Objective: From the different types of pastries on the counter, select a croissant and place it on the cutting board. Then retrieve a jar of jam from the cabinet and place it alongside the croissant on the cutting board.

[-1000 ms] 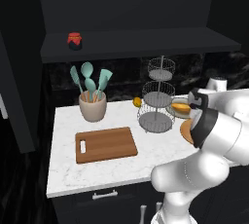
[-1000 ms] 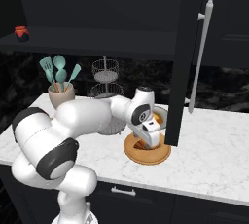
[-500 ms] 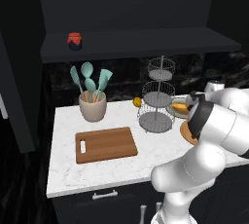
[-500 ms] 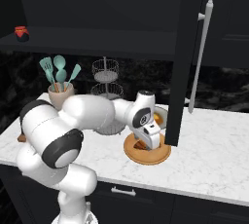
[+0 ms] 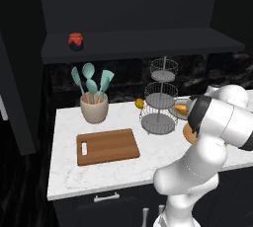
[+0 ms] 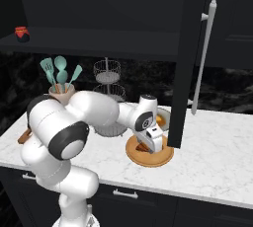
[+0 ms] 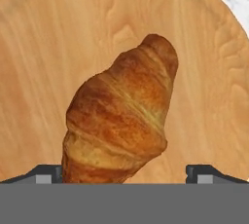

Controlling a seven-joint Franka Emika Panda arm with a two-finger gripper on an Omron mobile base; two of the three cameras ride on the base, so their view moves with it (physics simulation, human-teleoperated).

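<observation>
The croissant (image 7: 121, 116), dark golden-brown and ridged, lies on a round wooden plate (image 7: 44, 52) on the counter (image 6: 217, 147). My gripper (image 7: 124, 174) is open just above it, one fingertip (image 7: 46, 173) on each side of its near end, not touching. In the right base view the gripper (image 6: 152, 142) hangs low over the plate (image 6: 163, 159). The cutting board (image 5: 106, 146) lies bare at the counter's left. The jar of jam (image 5: 75, 41), dark with a red top, stands on the cabinet shelf (image 5: 148, 43). A paler pastry (image 5: 180, 108) sits behind my arm.
A wire tiered basket (image 5: 160, 102) stands between the board and the plate. A beige cup of teal utensils (image 5: 94, 107) is behind the board, with a small yellow fruit (image 5: 140, 103) near it. An open black cabinet door (image 6: 180, 58) hangs right beside the gripper.
The hand has come down closer over the wooden plate and the croissant. The jaws stayed wide open. Nothing else moved.
</observation>
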